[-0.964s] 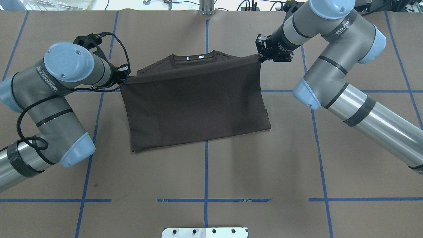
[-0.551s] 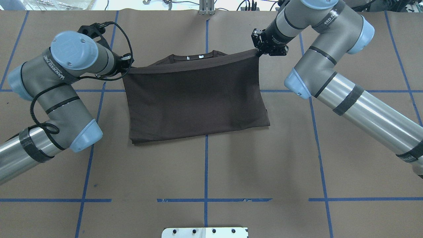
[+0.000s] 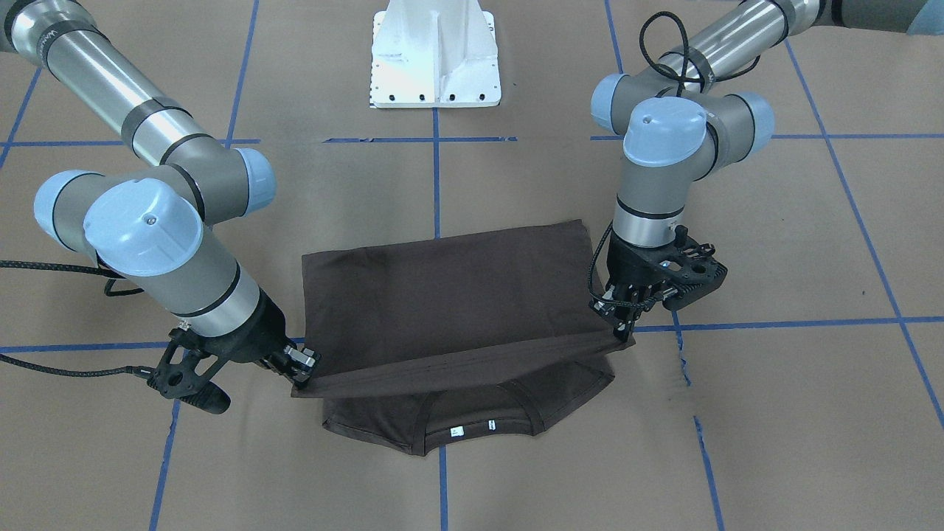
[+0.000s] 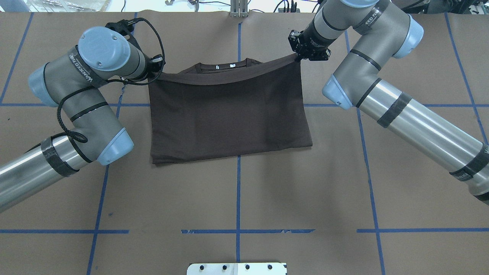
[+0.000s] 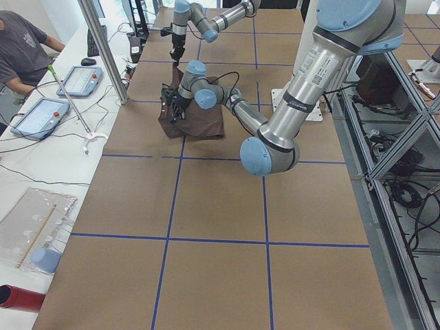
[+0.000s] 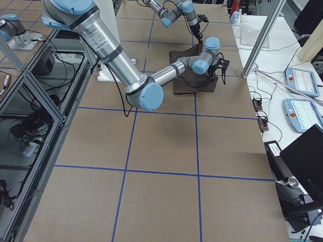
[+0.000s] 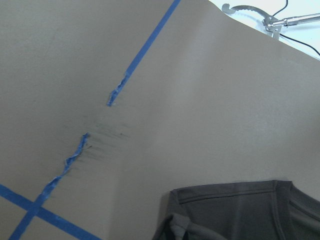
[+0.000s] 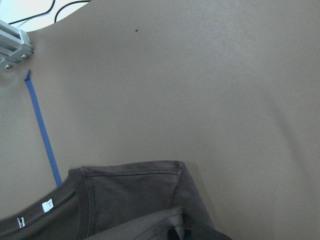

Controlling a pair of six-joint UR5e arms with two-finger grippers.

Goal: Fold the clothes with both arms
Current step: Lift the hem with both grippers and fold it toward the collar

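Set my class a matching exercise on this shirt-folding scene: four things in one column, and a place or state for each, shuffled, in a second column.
Things
1. left gripper
2. right gripper
3. collar
4. pedestal base

Places or states
A. white, at the robot's end of the table
B. shut on the T-shirt edge, on the left in the overhead view
C. showing beyond the lifted edge
D. shut on the T-shirt edge, on the right in the overhead view

Pairs: 1-B, 2-D, 3-C, 4-A

the t-shirt (image 4: 229, 110) is showing plain dark brown, with two small white tags (image 4: 232, 65) at its collar. the table (image 4: 305, 191) is wearing tan-brown paper gridded with blue tape (image 4: 238, 198). the left arm (image 4: 82, 76) and right arm (image 4: 416, 124) are gleaming silver-grey with light-blue caps.
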